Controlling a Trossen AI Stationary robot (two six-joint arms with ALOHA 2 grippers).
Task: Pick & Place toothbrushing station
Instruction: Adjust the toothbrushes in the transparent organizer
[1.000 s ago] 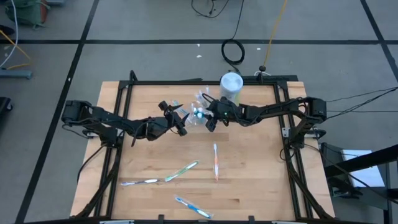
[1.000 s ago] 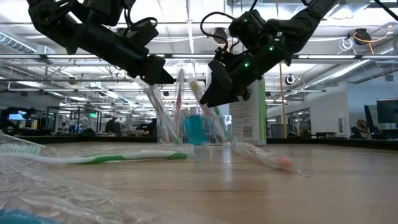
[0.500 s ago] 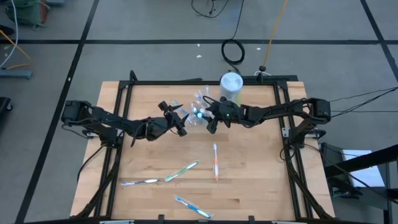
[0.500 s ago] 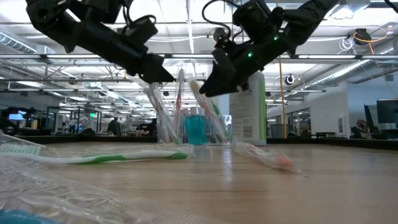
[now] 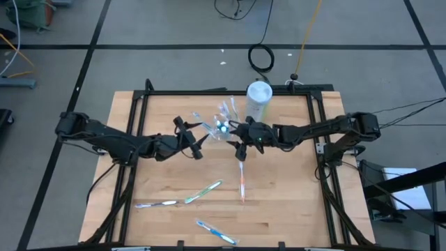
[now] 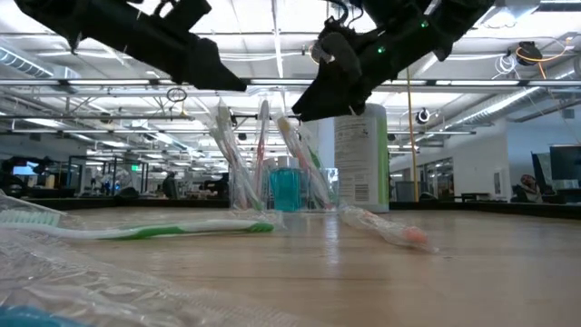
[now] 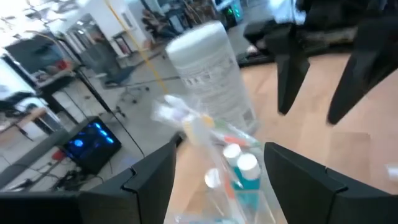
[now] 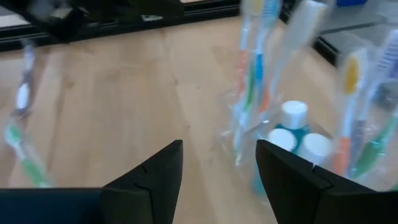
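Observation:
A small clear cup (image 5: 221, 127) stands upright on the table's far middle, holding several pastel toothbrushes and small blue bottles with white caps; it also shows in the low view (image 6: 283, 189). My left gripper (image 5: 190, 144) is open and empty, left of the cup and above the table; its wrist view looks at the cup (image 7: 239, 177). My right gripper (image 5: 241, 149) is open and empty, just near-right of the cup and raised (image 6: 304, 107).
A tall white-and-green canister (image 5: 258, 97) stands behind and to the right of the cup. Loose wrapped toothbrushes lie on the near half: an orange one (image 5: 242, 180), a green one (image 5: 203, 192), one further left (image 5: 159, 203) and a blue one (image 5: 216, 232).
My left gripper has risen. My right gripper has risen and moved from beside the cup toward the near edge. The cup and its brushes have stayed where they were.

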